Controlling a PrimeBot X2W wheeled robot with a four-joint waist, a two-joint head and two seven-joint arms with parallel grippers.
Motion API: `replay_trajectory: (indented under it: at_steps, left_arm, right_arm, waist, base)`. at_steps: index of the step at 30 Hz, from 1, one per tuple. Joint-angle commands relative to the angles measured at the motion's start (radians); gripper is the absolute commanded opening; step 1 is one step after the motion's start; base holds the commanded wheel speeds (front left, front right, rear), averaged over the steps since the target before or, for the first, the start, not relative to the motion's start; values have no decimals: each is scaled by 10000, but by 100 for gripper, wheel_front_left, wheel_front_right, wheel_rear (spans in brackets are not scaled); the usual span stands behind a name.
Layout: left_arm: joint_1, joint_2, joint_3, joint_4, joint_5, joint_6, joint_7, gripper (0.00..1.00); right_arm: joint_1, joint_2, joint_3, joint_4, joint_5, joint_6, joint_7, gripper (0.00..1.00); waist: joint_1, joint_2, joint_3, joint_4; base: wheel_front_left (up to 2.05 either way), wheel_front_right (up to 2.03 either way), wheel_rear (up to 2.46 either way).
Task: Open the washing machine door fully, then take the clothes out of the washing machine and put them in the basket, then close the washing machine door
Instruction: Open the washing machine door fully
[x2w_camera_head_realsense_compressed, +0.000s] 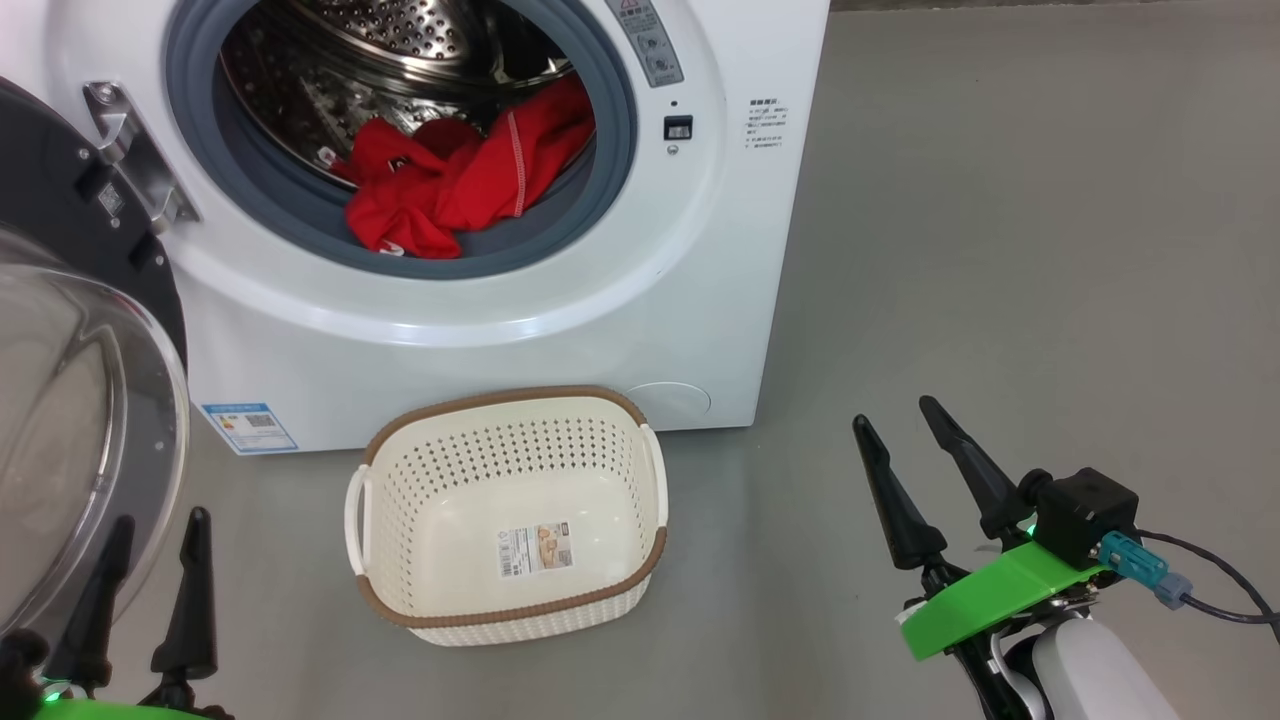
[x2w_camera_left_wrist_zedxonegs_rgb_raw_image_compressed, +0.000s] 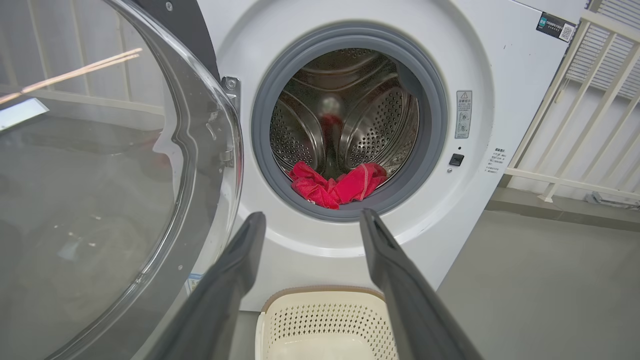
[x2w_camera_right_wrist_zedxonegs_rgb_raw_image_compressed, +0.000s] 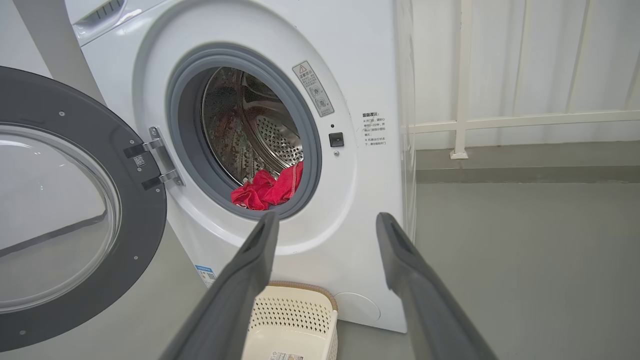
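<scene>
The white washing machine has its round black door swung open to the left on its hinge. Red clothes lie heaped at the drum's front lip, partly over the grey gasket. The cream basket stands on the floor just below the opening, with nothing in it but its sticker. My left gripper is open, low beside the door's glass bowl. My right gripper is open, right of the basket.
Grey floor stretches to the right of the machine. A white railing runs behind and to the machine's right. A cable trails from my right wrist.
</scene>
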Motion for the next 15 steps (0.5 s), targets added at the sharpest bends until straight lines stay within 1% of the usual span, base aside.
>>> replay_trajectory:
  at_steps: [1,15]
  left_arm:
    - [-220,292,373,-160,128,46,-91,100]
    - [-211,331,297,-164,95,46,-91,100]
  right_arm:
    - [18,24,234,-237,-120,16,-120,100]
    - [40,-9,263,-218,-116,16,-120,100]
  waist:
    - [0,0,-15,4]
    - [0,0,-43,22]
  base:
    - [0,0,0]
    - [0,0,0]
